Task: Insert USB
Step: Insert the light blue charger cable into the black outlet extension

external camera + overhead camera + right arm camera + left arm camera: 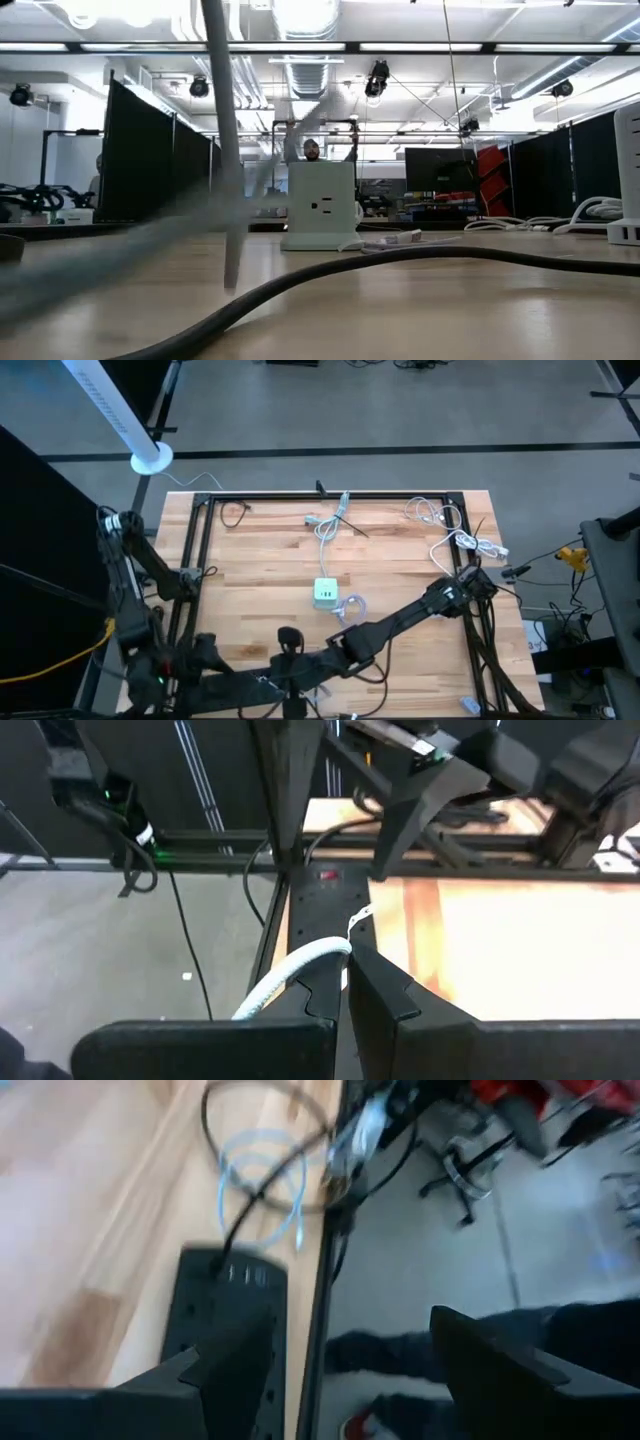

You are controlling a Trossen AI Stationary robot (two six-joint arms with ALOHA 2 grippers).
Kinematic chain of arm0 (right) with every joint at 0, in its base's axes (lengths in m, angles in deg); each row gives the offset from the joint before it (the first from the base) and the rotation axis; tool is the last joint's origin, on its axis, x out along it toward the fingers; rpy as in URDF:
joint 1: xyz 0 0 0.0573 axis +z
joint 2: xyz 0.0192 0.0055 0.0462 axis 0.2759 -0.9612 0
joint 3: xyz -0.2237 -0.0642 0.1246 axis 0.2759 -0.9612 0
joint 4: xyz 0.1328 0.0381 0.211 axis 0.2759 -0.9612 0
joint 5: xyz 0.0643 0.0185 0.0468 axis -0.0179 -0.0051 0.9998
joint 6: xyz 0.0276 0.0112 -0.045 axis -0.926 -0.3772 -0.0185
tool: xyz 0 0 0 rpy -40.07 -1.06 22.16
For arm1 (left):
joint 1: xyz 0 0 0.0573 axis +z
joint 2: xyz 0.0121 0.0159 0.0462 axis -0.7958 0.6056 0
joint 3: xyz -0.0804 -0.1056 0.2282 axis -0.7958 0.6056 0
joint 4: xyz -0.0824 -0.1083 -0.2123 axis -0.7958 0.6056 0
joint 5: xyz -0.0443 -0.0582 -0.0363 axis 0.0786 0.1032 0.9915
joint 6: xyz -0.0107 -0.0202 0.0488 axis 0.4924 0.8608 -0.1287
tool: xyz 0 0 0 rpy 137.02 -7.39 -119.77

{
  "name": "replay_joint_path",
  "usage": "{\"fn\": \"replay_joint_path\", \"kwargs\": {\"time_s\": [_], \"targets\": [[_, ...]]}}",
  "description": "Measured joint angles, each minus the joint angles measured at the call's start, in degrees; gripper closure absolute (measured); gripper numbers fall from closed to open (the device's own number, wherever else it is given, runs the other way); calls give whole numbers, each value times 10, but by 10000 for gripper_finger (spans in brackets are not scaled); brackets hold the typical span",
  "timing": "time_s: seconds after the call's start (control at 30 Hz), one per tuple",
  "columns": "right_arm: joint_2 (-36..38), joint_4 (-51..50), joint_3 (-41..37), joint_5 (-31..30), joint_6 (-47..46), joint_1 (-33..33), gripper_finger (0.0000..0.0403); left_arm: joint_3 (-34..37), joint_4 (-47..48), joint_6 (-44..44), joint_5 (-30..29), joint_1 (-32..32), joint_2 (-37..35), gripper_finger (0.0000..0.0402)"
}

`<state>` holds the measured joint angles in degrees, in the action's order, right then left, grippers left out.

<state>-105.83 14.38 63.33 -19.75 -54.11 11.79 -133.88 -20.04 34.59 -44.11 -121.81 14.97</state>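
Observation:
My right gripper [345, 960] is shut on a white USB cable [290, 975]. It hovers near the table's near left edge [295, 660], over a black power strip [327, 890] with a red switch. The cable's plug end [360, 917] sticks out past the fingertips. My left gripper [352, 1320] is open with nothing between its fingers. It hangs above the same strip [225, 1320] at the near left [212, 653]. A white charger block [325, 592] stands upright mid-table [320, 205]. My right gripper pinches the white cable [335, 952] between its two fingers, a short way behind the plug end. The plug juts forward beyond the fingertips, clear of the power strip. The rest of the cable trails back slack beside the fingers.
Loose white cables [455, 530] lie at the far right, and others [330, 520] at the far middle. A coiled pale cable [260, 1180] and dark leads lie past the power strip at the near edge. A dark cable [400, 265] runs across the table. A person's legs [400, 1360] show beside the table.

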Motion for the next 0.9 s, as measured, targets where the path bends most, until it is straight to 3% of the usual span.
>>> {"fn": "replay_joint_path", "kwargs": {"time_s": [0.13, 0.47, 0.9], "targets": [[-25, 1, 0, 0, -27, 4, 403, 0, 1, 32, 32, -3, 56, 143], [-89, 0, 0, -9, -54, 20, 403, 0, 40, 73, 36, -2, 158, 143], [-103, -31, -8, -48, 8, 25, 403, 0, 54, 52, 61, -3, 235, 143]]}}
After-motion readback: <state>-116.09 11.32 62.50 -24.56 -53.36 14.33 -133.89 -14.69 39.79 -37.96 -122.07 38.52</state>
